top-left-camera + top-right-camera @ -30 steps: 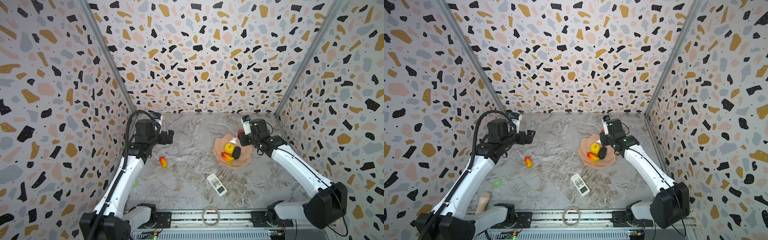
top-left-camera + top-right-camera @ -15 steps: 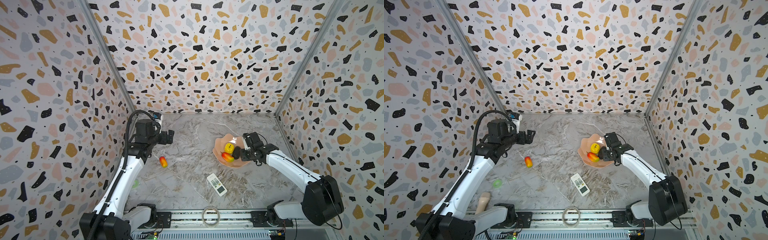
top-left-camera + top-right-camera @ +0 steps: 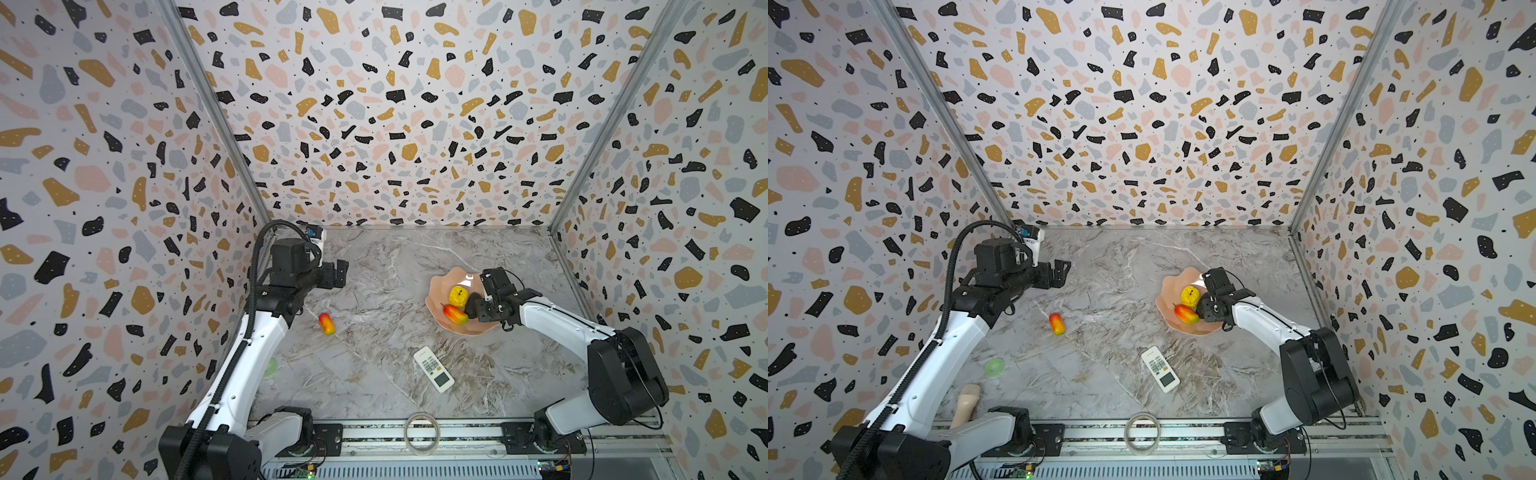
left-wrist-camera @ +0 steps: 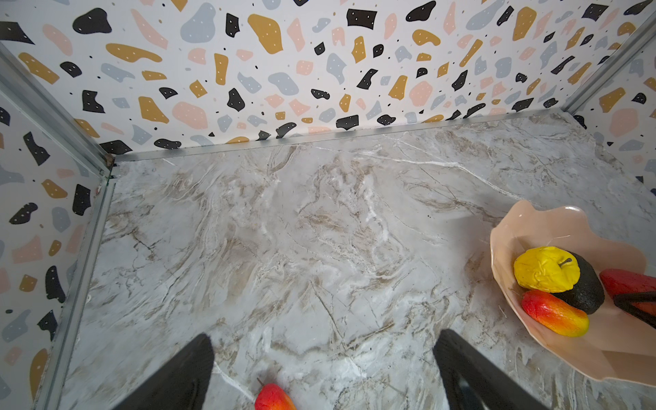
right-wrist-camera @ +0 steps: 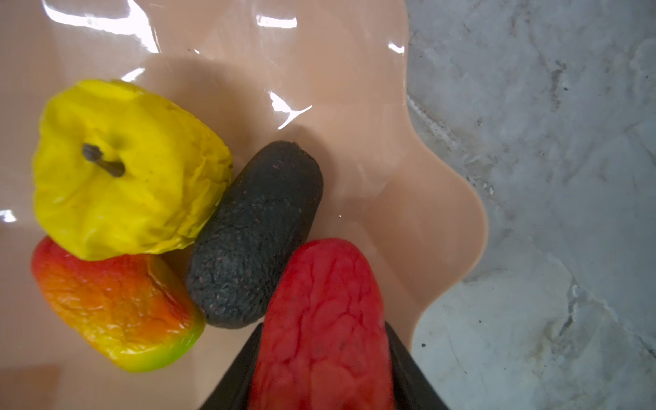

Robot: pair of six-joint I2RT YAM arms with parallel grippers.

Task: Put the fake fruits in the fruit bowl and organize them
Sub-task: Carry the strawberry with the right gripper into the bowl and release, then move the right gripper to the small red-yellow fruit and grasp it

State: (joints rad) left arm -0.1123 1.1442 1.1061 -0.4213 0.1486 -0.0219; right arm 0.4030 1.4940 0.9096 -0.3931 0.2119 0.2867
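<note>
Fake fruits are mostly gathered. The fruit bowl [image 3: 439, 283], right of centre in both top views, holds the yellow apple [image 3: 458, 296], the blackish oval [image 3: 472, 306] and one mango [image 3: 455, 314], clustered together. The right gripper [image 5: 323, 335] is closed partway around the red strawberry [image 5: 319, 284], inside the bowl's rim beside the blackish oval; it has not yet let go. The second mango [image 3: 326, 323] is left to do: it lies on the marble table [image 3: 395, 291] left of centre, near the left gripper [image 4: 323, 340], whose jaws stand wide and empty.
</note>
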